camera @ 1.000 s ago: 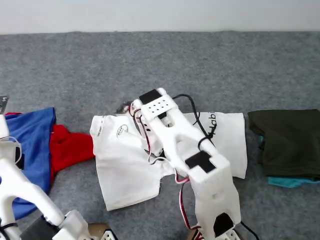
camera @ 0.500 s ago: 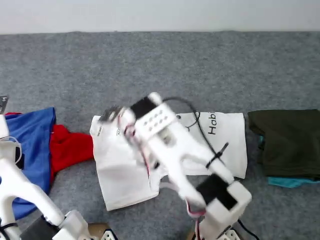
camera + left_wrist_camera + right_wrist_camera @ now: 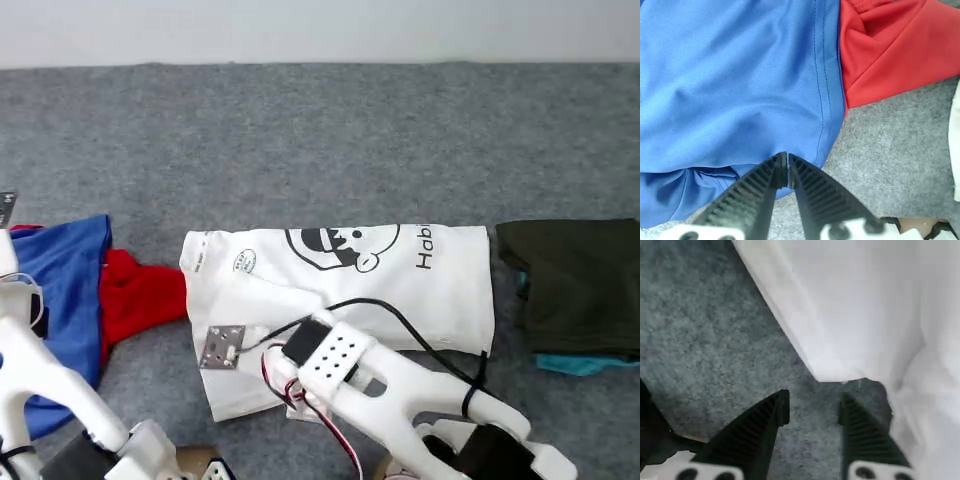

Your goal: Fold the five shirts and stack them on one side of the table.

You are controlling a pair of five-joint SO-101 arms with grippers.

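The white shirt [image 3: 400, 285] is lying spread out at the middle of the table [image 3: 330, 130], its printed front facing up and its near-left part sitting bunched and uneven. To its right, a dark shirt [image 3: 575, 280] is lying folded on top of a teal shirt [image 3: 580, 365], so 2 of the 5 look done and this is likely the 3rd.

Your right gripper [image 3: 812, 400] is hanging low at the middle of the white shirt's near edge, with its jaws parted a little and nothing between them. The wrist view is showing grey table under the tips and the hem just beyond them.

For a clean fold, you are going to want the tips on the cloth itself, not on the table beside it. Bring 1 finger under the hem and pinch a single layer at that edge. A pinch through the bunched sleeve would probably drag a wrinkle across the print.

The right arm [image 3: 400, 390] is reaching low from the near edge, angled toward the left, its cable trailing over the shirt.

At the far left, your left gripper [image 3: 787, 160] is hovering over the blue shirt [image 3: 730, 75] with its jaws closed tip to tip on nothing. The red shirt [image 3: 890, 45] is lying against the blue one, both unfolded.
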